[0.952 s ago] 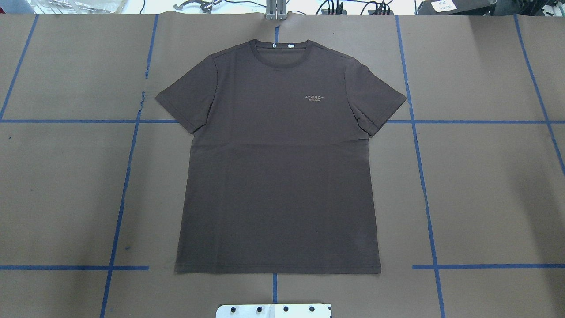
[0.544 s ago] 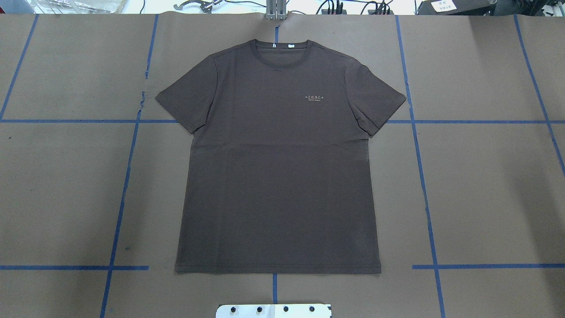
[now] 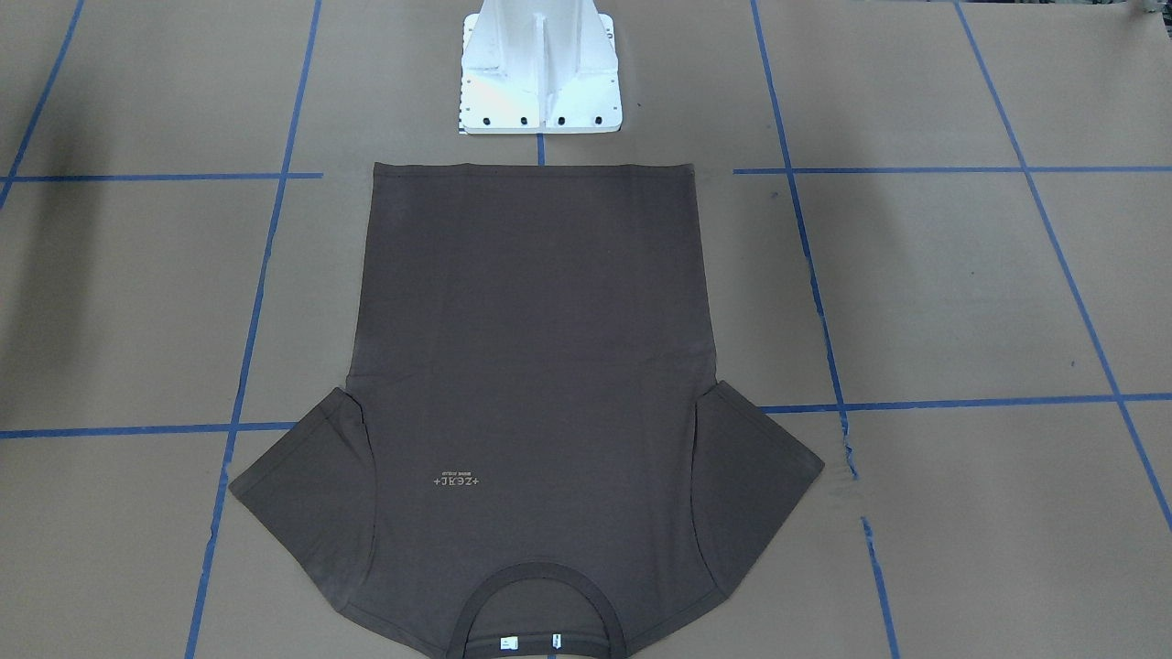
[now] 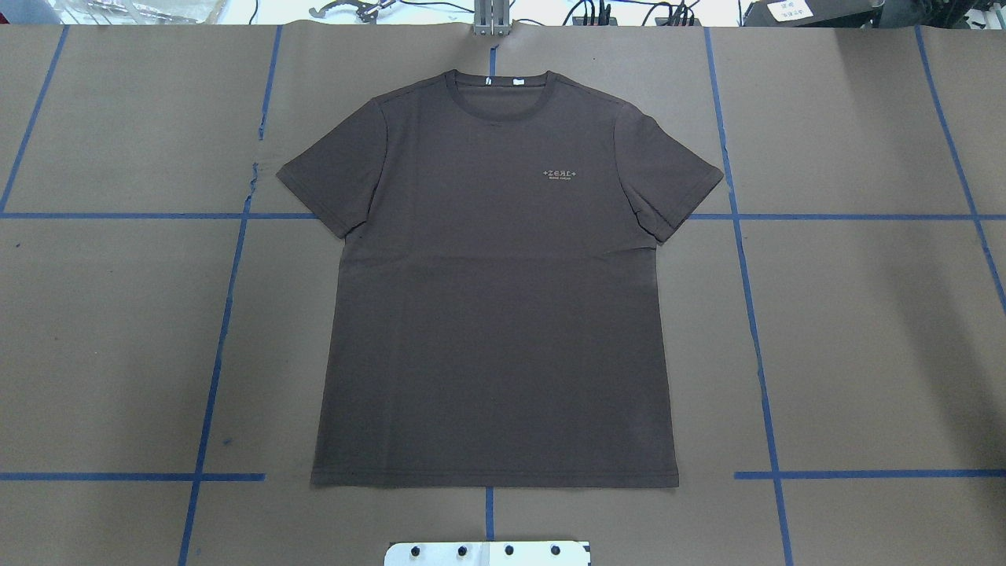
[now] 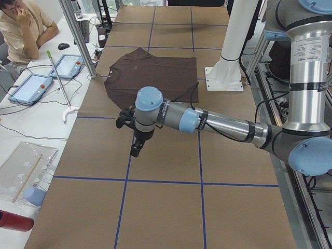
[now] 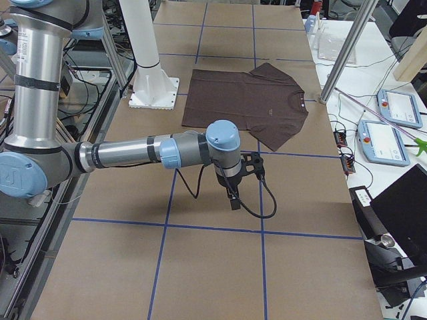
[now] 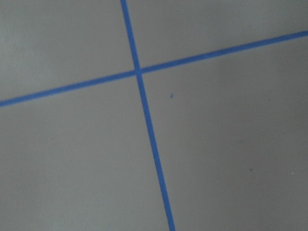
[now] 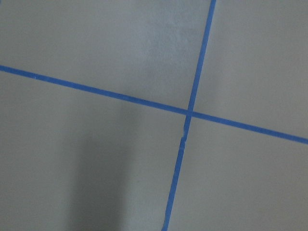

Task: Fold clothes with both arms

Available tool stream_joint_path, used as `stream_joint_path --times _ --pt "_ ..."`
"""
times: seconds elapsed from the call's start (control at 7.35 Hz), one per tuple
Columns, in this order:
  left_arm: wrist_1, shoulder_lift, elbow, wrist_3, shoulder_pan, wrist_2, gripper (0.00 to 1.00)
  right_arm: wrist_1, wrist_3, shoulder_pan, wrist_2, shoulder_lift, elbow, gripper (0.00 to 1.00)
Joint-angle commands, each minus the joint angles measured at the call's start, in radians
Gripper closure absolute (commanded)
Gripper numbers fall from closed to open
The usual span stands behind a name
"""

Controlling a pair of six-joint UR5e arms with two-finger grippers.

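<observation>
Where the T-shirt point(image 4: 495, 314) is being seen: it is lying flat and front up on the brown-paper table point(image 4: 864, 314). Its hem is just beside the white pedestal base point(image 3: 538, 82) and its collar is at the end away from the base.
Sleeves: both are being shown spread outward, with no fold in the cloth.
Chest lettering point(image 4: 561, 174): it is being shown face up, far from the base, near the collar.
Left arm point(image 5: 223, 124): it is being held out well above the table on the base's left side, apart from the T-shirt.
Left gripper point(image 5: 136, 149): it is being pointed down over bare paper. Whether it is parted or clenched cannot be told from the side view.
Right arm point(image 6: 127, 155): it is being held out well above the table on the base's right side, apart from the T-shirt.
Right gripper point(image 6: 232, 197): it is being pointed down over bare paper. Its opening cannot be told, but it holds nothing.
Wrist views: only paper and crossing blue tape lines point(image 7: 144, 120) are being shown.
</observation>
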Motion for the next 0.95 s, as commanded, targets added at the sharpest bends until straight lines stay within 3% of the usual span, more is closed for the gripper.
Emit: stream_joint_path --times 0.0,0.14,0.41,0.54,0.82 --pt "-0.119 -0.046 0.049 -0.023 0.005 -0.014 0.0 0.058 -0.001 0.0 0.033 0.035 -0.031 0.0" --pt "-0.14 -0.043 0.048 -0.025 0.005 -0.014 0.0 0.105 0.078 -0.007 0.044 0.071 -0.035 0.0" --pt "-0.15 -0.041 0.044 -0.025 0.005 -0.014 0.0 0.272 0.601 -0.181 0.022 0.186 -0.052 0.0" --pt "-0.15 -0.041 0.042 -0.026 0.005 -0.016 0.0 0.36 0.792 -0.255 -0.018 0.237 -0.087 0.01" --pt "-0.151 -0.041 0.04 -0.026 0.005 -0.014 0.0 0.425 1.059 -0.448 -0.202 0.368 -0.162 0.1"
